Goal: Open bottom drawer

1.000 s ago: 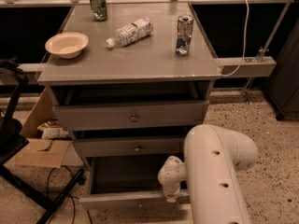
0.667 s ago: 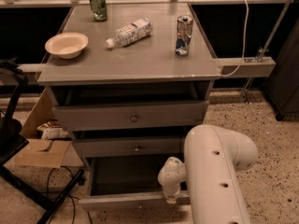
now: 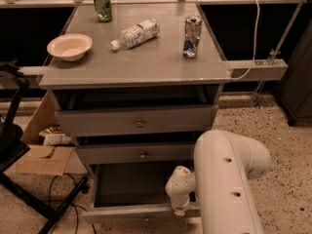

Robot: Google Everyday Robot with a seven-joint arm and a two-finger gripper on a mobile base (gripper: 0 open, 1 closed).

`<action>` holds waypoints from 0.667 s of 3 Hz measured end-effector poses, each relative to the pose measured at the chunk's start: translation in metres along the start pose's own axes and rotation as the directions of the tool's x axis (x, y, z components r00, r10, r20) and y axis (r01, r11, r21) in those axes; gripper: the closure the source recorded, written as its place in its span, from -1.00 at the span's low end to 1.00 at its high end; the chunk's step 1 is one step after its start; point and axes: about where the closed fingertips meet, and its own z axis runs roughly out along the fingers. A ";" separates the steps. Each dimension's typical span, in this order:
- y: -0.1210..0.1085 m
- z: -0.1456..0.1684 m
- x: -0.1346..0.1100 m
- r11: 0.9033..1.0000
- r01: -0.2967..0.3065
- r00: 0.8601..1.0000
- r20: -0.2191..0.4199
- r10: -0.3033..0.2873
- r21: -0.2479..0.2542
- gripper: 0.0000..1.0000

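The bottom drawer (image 3: 131,212) of the grey cabinet is pulled out, showing its plain grey inside (image 3: 131,182). Its slim front panel runs along the bottom of the view and its knob just shows. My white arm comes in from the lower right, and its wrist (image 3: 179,189) reaches down at the drawer's front edge on the right side. The gripper (image 3: 180,210) sits at the front panel, its tip visible just below the wrist. Above are the mid-height drawer (image 3: 141,154) and the tallest-fronted top drawer (image 3: 139,121), both with round knobs.
On the cabinet top (image 3: 146,65) are a white bowl (image 3: 69,46), a lying plastic bottle (image 3: 135,33), a green can (image 3: 102,5) and a silver can (image 3: 192,36). A cardboard box (image 3: 44,157) and black stand legs (image 3: 29,199) are at the left. A rail (image 3: 256,69) juts right.
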 end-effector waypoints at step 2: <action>0.008 0.000 0.003 1.000 -0.013 1.000 -0.005 0.013 -0.010 0.65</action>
